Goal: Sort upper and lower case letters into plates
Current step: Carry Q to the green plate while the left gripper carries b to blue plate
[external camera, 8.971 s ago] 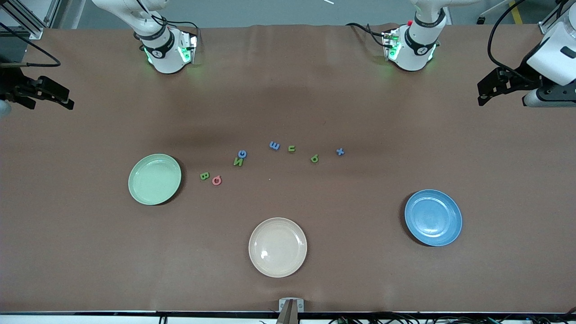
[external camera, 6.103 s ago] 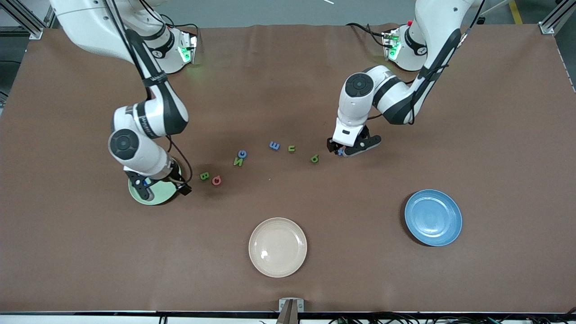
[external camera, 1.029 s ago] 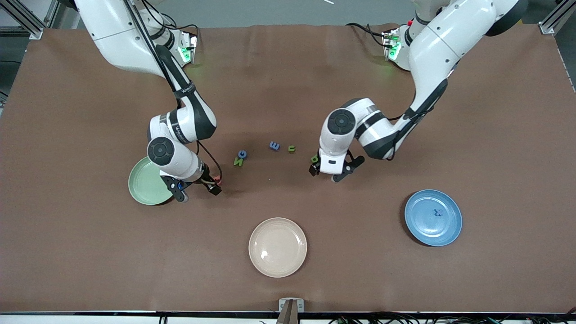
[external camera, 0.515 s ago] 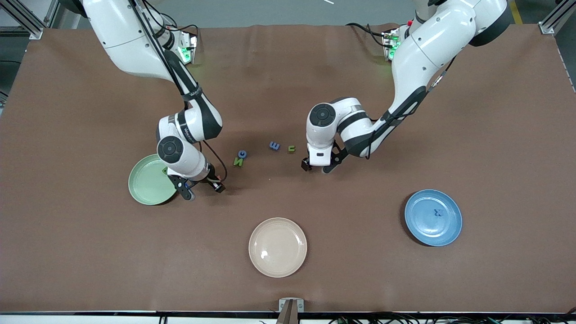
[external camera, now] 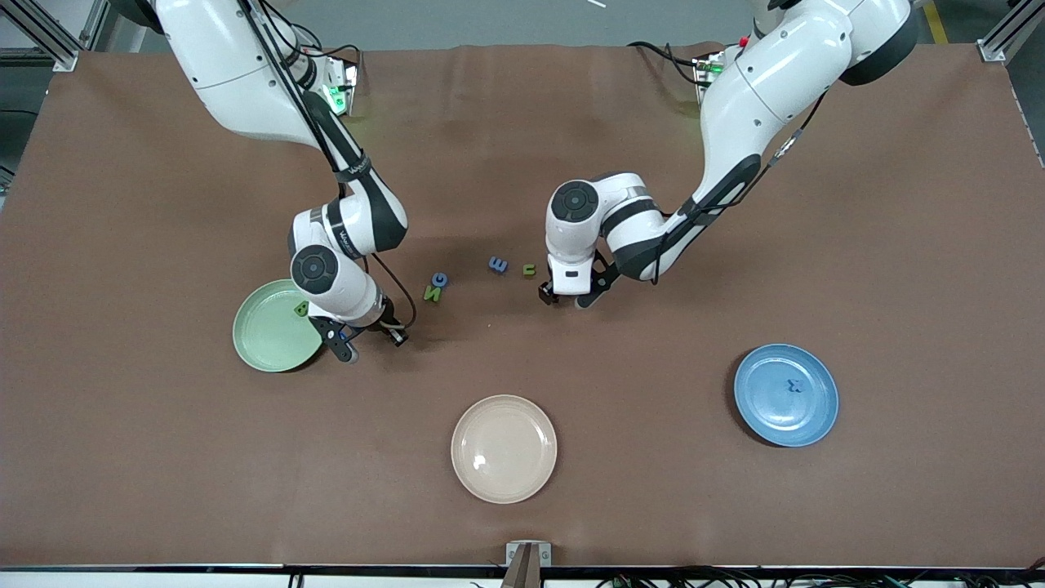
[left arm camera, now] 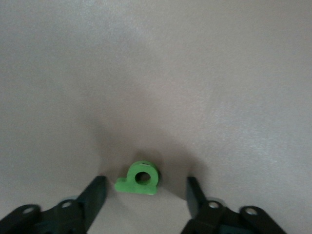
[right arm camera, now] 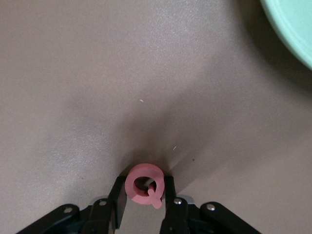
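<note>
**Both grippers down among the letters, pink Q pinched, green letter straddled**

Brown table [external camera: 898,245], wide and mostly bare, all things well inside its edges; open room on every side of the cream-beige plate [external camera: 504,448], taken here as the landmark.

Farther from the front camera than the cream-beige plate and toward the right arm's end: mint green plate [external camera: 273,327], a green B [external camera: 301,308] lying flat in it near the rim. Toward the left arm's end, slightly farther from the camera than the landmark: blue plate [external camera: 785,394], a blue x [external camera: 790,385] lying flat near its middle. All three plates well apart.

Farther again from the camera than the cream-beige plate, a loose row of letters flat on the table: green N [external camera: 432,292] touching blue G [external camera: 440,280], then blue E [external camera: 498,265], then green n [external camera: 529,269], running toward the left arm's end.

Right gripper [right arm camera: 145,195] low over the table just beside the mint green plate's rim, fingers [right arm camera: 117,195] closed against both sides of the pink Q [right arm camera: 144,185]; Q flat, its tail pointing back toward the wrist.

Left gripper [left arm camera: 144,192] low over the table just beside the green n, fingers [left arm camera: 95,192] spread wide on either side of a small green letter [left arm camera: 139,178] with a round hole, touching neither finger; long axis running from finger to finger. In the front view that letter hidden under the wrist.
</note>
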{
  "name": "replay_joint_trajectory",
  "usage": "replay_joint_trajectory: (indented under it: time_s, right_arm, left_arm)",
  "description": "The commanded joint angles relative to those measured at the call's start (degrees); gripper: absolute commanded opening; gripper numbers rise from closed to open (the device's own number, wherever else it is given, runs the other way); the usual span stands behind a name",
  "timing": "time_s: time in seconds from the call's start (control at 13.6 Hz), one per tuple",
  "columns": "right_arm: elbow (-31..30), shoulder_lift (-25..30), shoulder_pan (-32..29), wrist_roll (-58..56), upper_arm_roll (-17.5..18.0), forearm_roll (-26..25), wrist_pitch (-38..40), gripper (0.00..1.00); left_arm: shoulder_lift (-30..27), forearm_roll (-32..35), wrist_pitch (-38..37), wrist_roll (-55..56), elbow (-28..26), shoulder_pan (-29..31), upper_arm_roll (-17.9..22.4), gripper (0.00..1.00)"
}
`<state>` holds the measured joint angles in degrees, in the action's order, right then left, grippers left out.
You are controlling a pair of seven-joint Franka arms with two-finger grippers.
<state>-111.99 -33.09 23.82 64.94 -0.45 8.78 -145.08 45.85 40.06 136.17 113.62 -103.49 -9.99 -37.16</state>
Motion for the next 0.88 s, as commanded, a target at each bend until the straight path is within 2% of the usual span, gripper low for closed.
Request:
replay_joint_trajectory:
  time_s: [0.0, 0.22, 0.44, 0.59, 0.81]
  right_arm:
    - [-1.04, 1.44, -0.26, -1.21, -1.22, -0.42, 2.15, 0.0]
    - [0.53, 6.09, -2.53, -12.44, -5.43, -0.34, 13.74, 0.0]
    - [1.42, 8.56, -7.36, -21.58, -6.05, -0.42, 18.25, 0.0]
    - [0.37, 9.27, -10.0, -28.18, -6.14, -0.51, 18.7, 0.0]
    - [-4.27, 10.67, -14.66, -36.27, -6.41, -2.36, 16.07, 0.0]
  left_arm:
    - [0.2, 1.17, -0.11, 1.26, -0.05, 0.15, 0.6, 0.61]
    - [-0.32, 0.81, -0.11, 1.34, 0.13, 0.67, 0.68, 0.31]
    - [-1.46, 0.99, -1.95, 0.82, 0.3, 2.78, 0.6, 0.1]
    - [-2.96, 1.08, -2.83, -0.49, 0.74, 5.06, 0.51, 0.08]
    - [-5.42, 0.73, -7.83, -11.45, 1.97, 9.89, 0.16, 0.08]
